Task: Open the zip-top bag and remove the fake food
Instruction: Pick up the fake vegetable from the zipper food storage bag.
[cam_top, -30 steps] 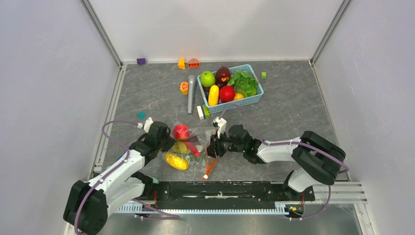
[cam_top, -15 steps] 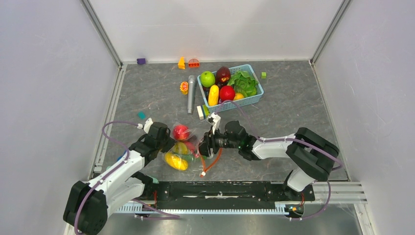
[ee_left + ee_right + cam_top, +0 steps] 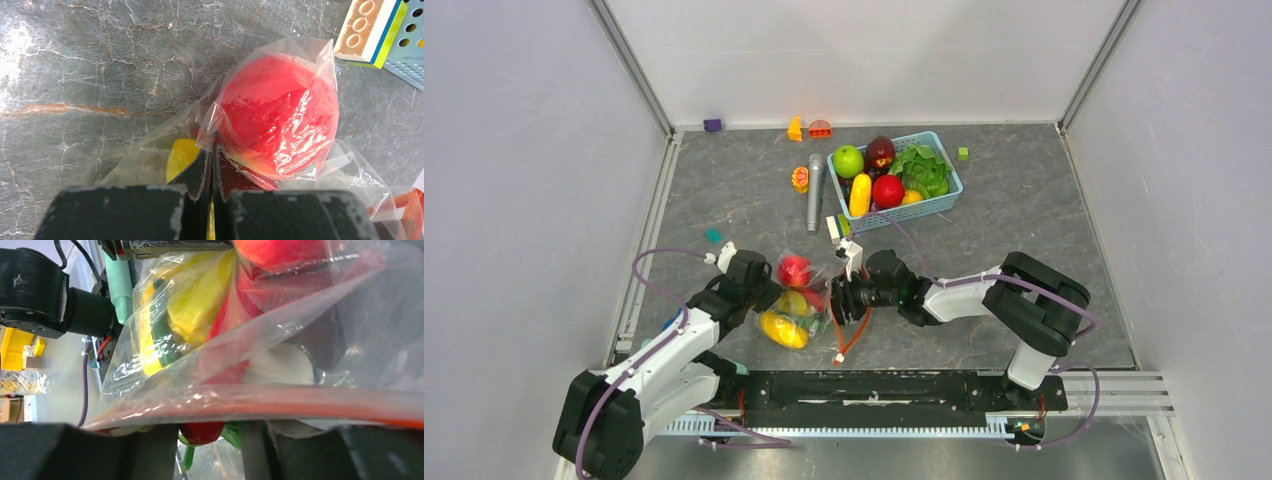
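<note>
Near left: left gripper (image 3: 762, 290), jaws together, pinching film of the zip-top bag (image 3: 816, 318) just beside a red fruit (image 3: 277, 115). The bag lies on the table's near middle, between both grippers, fake food (image 3: 784, 328) inside (red, yellow, one white piece). Right of it: right gripper (image 3: 834, 298), jaws apart, orange-red zip strip (image 3: 280, 401) running across them.

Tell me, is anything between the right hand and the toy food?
Yes. The clear crinkly plastic bag wraps the glossy plastic toy food, and its orange-red zip strip stretches across right in front of the right hand.
</note>
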